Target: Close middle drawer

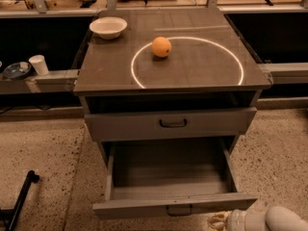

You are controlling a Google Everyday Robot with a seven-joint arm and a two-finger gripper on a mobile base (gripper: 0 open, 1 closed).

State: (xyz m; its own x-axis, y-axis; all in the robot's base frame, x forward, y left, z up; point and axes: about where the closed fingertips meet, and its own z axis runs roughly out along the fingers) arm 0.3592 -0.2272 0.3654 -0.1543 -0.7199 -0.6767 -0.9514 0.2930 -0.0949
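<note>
The middle drawer (pixel 173 207) is pulled far out of the grey cabinet and its deep box is empty. Its low front panel carries a small black pull handle (pixel 179 211). My gripper (pixel 219 221) is at the bottom edge of the view, just below and in front of the right part of that front panel. My white arm (pixel 274 219) comes in from the bottom right. I cannot tell whether the gripper touches the panel. The top drawer (pixel 168 124) above stands slightly out. The lowest drawer is hidden.
An orange (pixel 161 46) lies inside a white ring on the cabinet top (pixel 202 66), with a white bowl (pixel 108 27) at the back left. A white cup (pixel 38 64) and a dish (pixel 17 70) sit on a low shelf at the left. A black bar (pixel 21 198) lies on the floor at the lower left.
</note>
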